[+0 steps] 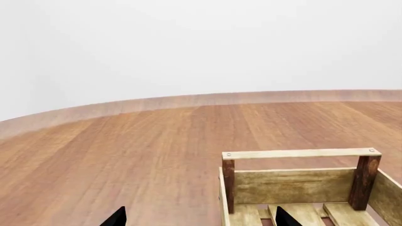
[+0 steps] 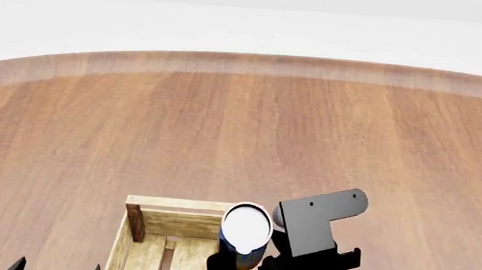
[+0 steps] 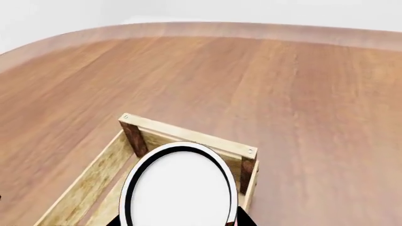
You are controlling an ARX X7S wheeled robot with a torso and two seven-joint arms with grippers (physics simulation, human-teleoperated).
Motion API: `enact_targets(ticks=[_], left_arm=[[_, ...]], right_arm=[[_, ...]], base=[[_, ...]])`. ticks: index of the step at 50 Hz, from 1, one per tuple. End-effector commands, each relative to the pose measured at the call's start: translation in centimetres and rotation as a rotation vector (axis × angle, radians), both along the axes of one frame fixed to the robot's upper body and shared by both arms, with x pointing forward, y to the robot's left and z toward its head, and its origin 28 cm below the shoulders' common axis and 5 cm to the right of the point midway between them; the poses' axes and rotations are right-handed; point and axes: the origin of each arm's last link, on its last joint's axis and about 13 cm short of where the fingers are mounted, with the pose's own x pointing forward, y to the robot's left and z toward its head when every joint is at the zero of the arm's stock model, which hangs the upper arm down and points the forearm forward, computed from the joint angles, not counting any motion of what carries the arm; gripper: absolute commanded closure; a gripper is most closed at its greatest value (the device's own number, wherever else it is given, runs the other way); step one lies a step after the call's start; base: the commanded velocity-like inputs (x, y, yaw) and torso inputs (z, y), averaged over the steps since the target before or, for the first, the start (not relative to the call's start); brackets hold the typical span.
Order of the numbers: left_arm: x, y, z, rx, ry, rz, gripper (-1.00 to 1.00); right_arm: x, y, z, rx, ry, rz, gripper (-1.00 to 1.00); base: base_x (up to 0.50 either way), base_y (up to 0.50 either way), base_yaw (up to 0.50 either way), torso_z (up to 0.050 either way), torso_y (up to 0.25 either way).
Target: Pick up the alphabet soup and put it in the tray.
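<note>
Holding the alphabet soup [image 2: 245, 230] upright above the far end of the tray [image 2: 169, 205], the right gripper [image 3: 179, 222] pinches the can's sides; the left gripper [image 1: 197, 217] is spread, empty. A rigid, smooth, probably weighty cylinder: grip mid-wall, squarely

Right end effector [image 2: 254, 267] fingers hidden behind the alphabet soup [image 2: 246, 231], its label partly in sight; tray [image 2: 146, 242] below it cut off at the head view's bottom edge; left end effector [image 1: 199, 217] only two dark tips.
</note>
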Motion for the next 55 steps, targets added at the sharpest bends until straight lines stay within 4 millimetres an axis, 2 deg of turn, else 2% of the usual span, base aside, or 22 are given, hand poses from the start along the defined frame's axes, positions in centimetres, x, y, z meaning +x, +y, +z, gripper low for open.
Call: enact_targets(ticks=[1,14,55], left_arm=[[0.0,0.0,0.0,-0.001,0.000,0.000,-1.00],[0.0,0.0,0.0,-0.001,0.002,0.000,-1.00],[0.0,0.0,0.1,-0.003,0.001,0.002,-1.00]], right_arm=[[1.2,1.4,-0.1,-0.007,-0.003,0.059,1.00],[1.7,2.5,-1.0,-0.025,0.014,0.108,1.00],[3.9,4.0,-4.3,-0.050,0.074,0.144,1.00]], base=[[0.00,0.00,0.00,0.000,0.000],[0.00,0.00,0.00,0.000,0.000],[0.00,0.00,0.00,0.000,0.001]])
